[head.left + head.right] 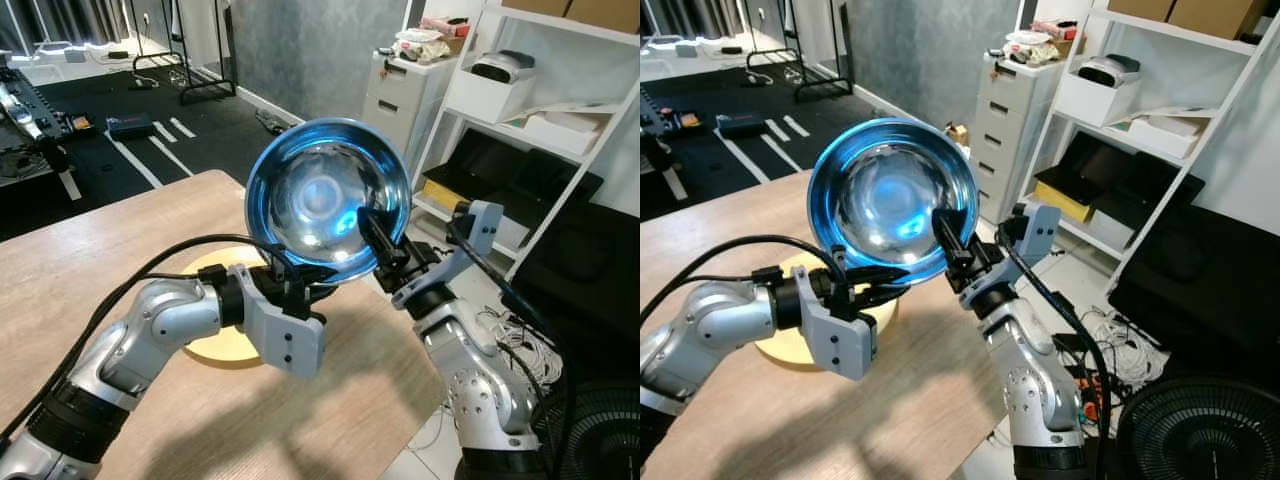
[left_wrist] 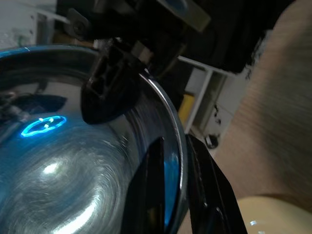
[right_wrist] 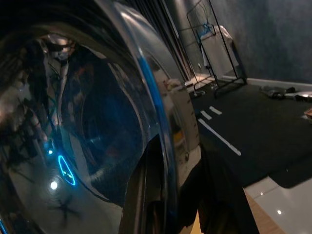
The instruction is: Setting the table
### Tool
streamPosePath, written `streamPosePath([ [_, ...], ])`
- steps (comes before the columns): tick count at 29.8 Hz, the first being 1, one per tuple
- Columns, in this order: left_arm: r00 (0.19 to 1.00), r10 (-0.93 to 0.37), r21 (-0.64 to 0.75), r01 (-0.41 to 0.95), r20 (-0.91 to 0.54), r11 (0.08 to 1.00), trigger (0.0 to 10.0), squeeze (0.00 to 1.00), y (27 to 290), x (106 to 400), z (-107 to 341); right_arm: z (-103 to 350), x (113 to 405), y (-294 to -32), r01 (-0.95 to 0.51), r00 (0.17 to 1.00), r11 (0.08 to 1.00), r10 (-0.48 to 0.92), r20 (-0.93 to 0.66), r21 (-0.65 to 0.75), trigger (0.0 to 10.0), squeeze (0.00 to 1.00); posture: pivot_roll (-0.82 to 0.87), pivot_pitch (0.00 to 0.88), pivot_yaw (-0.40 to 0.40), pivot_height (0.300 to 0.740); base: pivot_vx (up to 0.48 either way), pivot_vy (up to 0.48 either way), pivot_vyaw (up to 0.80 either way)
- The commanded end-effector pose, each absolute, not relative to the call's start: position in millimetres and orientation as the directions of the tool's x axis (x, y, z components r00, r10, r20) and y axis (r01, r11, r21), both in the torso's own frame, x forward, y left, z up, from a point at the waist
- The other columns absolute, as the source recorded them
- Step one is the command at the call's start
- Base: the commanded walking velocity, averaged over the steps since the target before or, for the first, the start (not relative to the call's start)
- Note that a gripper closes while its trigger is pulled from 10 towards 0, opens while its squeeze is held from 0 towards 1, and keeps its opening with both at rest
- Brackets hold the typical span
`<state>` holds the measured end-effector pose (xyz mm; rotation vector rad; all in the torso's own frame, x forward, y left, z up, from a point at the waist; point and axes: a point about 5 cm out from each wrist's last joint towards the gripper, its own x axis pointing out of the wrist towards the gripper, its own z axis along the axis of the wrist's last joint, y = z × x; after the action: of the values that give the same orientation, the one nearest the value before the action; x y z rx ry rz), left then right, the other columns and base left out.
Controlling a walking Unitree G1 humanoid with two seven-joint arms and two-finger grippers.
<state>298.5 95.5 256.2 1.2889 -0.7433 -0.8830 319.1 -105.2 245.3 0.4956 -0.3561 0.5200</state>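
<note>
A polished stainless steel bowl (image 1: 325,200) is held up in the air above the right edge of the wooden bench (image 1: 90,270), tipped on edge so its hollow faces the head camera, with blue light glinting across its inside. Both arms grip it at once. The left end effector (image 1: 292,272) is clamped on the lower rim, one black finger (image 2: 155,190) inside the bowl and the other outside. The right end effector (image 1: 378,240) is clamped on the rim at the bowl's right side, with one finger (image 1: 372,232) lying across the inner wall; the right wrist view shows the rim running between its two fingers.

Under the bowl and behind the left wrist, a pale yellow round plate (image 1: 222,342) lies flat on the bench. Past the bench edge stand a white drawer cabinet (image 1: 1002,120) and a white shelving unit (image 1: 1160,90) carrying boxes. A black fan (image 1: 1200,430) sits on the floor at lower right. No writing or brand mark can be read anywhere.
</note>
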Motion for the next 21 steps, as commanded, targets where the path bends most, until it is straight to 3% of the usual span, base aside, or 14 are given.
streamPosePath([
  [1,0.477,-0.879,0.992,0.100,0.021,0.078,10.0,0.00,91,297,257,241,321,-108,-0.518,0.831,0.776,0.357,0.427,0.360,0.0,0.00,0.16,0.064,0.036,0.740,0.000,0.000,0.00],
  [5,0.487,-0.873,0.991,0.098,0.031,0.090,10.0,0.00,90,299,256,240,320,-108,-0.512,0.834,0.781,0.350,0.427,0.359,0.0,0.00,0.15,0.062,0.035,0.740,0.000,0.000,0.00],
  [6,0.490,-0.871,0.990,0.102,0.035,0.098,10.0,0.53,90,299,256,240,320,-107,-0.512,0.833,0.780,0.351,0.427,0.359,0.0,0.00,0.15,0.060,0.035,0.740,0.000,0.000,0.00],
  [7,0.497,-0.867,0.987,0.107,0.047,0.116,10.0,0.98,90,300,256,239,319,-107,-0.513,0.833,0.779,0.352,0.427,0.360,0.0,0.00,0.15,0.060,0.035,0.740,0.000,0.000,0.00],
  [8,0.502,-0.863,0.981,0.134,0.054,0.139,10.0,1.00,90,302,255,239,319,-106,-0.514,0.833,0.779,0.352,0.427,0.360,0.0,0.00,0.15,0.058,0.037,0.740,0.000,0.000,0.00],
  [10,0.507,-0.859,0.975,0.152,0.064,0.162,10.0,1.00,90,303,256,239,319,-106,-0.513,0.833,0.779,0.352,0.427,0.359,0.0,0.00,0.15,0.058,0.037,0.740,0.000,0.000,0.00],
  [11,0.520,-0.847,0.956,0.179,0.107,0.231,10.0,1.00,89,305,259,238,318,-107,-0.506,0.836,0.784,0.344,0.428,0.358,0.0,0.00,0.15,0.057,0.037,0.740,0.000,0.000,0.00],
  [12,0.520,-0.847,0.956,0.179,0.107,0.231,10.0,1.00,89,305,259,238,318,-107,-0.506,0.836,0.784,0.344,0.428,0.358,0.0,0.00,0.15,0.057,0.037,0.740,0.000,0.000,0.00],
  [17,0.578,-0.784,0.897,0.190,0.226,0.399,10.0,1.00,91,309,267,238,317,-109,-0.487,0.842,0.797,0.319,0.435,0.357,0.0,0.00,0.15,0.058,0.040,0.740,0.000,0.000,0.00],
  [18,0.591,-0.768,0.872,0.211,0.247,0.442,10.0,0.00,92,309,268,238,317,-110,-0.477,0.844,0.806,0.309,0.438,0.350,0.0,0.00,0.15,0.059,0.042,0.740,0.000,0.000,0.00],
  [19,0.599,-0.758,0.845,0.240,0.258,0.477,10.0,0.00,94,307,267,238,317,-113,-0.460,0.850,0.818,0.293,0.439,0.344,10.0,0.00,0.15,0.059,0.044,0.740,0.000,0.000,0.00],
  [21,0.603,-0.754,0.818,0.276,0.261,0.504,10.0,0.00,96,304,265,238,317,-117,-0.438,0.856,0.834,0.274,0.438,0.335,10.0,0.00,0.15,0.060,0.045,0.740,0.000,0.000,0.00],
])
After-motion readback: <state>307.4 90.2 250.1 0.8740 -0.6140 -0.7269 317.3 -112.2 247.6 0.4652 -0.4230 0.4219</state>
